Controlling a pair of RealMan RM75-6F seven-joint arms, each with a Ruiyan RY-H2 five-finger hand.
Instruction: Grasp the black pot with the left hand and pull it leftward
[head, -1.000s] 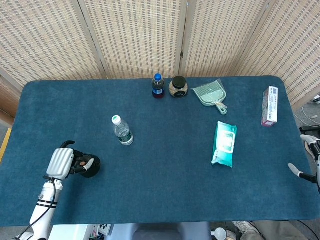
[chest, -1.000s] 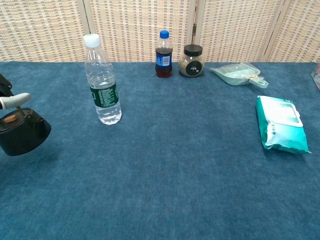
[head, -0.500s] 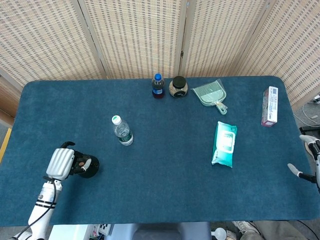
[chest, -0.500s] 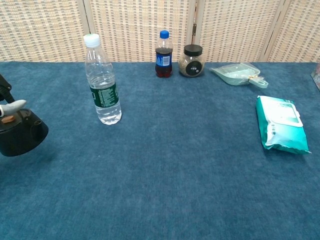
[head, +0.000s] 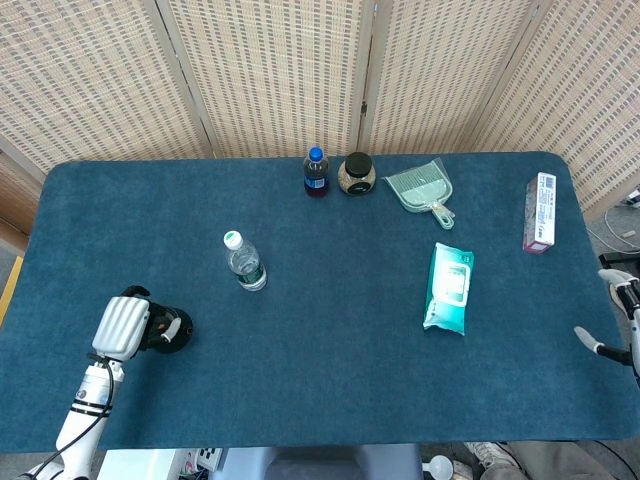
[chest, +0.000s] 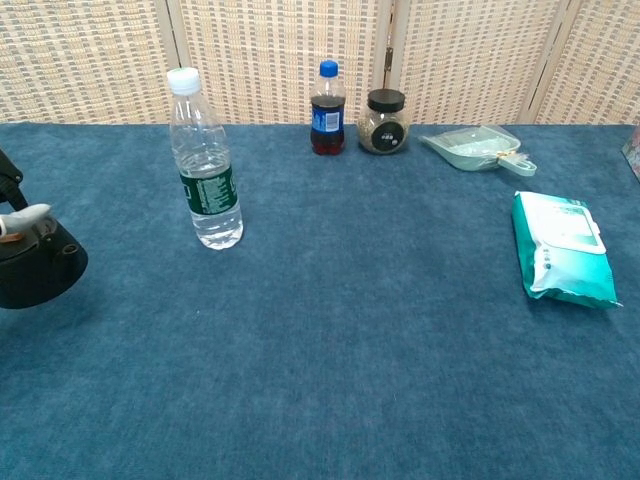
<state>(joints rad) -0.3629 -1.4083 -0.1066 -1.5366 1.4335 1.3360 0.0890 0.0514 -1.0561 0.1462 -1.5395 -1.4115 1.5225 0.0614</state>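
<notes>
Left hand (head: 122, 326) wraps the pot (head: 168, 331) from its left side, fingers curled on it, near the front-left corner of the bench (head: 330, 380). Pot is held up off the blue cloth, black, round; in the chest view it is cut by the left edge (chest: 38, 272) with one pale fingertip (chest: 28, 213) over its top. My right hand (head: 615, 320) is at the far right edge, only partly visible, its fingers spread apart; it holds nothing I can see. Water bottle (head: 244, 262) stands upright, up and right of the pot, well apart from it. Cola bottle (head: 316, 172) and jar (head: 357, 174) stand just beside each other at the back middle. Green scoop (head: 423, 190) lies right of the jar, handle toward the front. Wipes pack (head: 449, 287) lies flat on the right half, in front of the scoop. Box (head: 540, 212) lies near the back right edge. Woven screen (head: 300, 70) stands behind the bench.
</notes>
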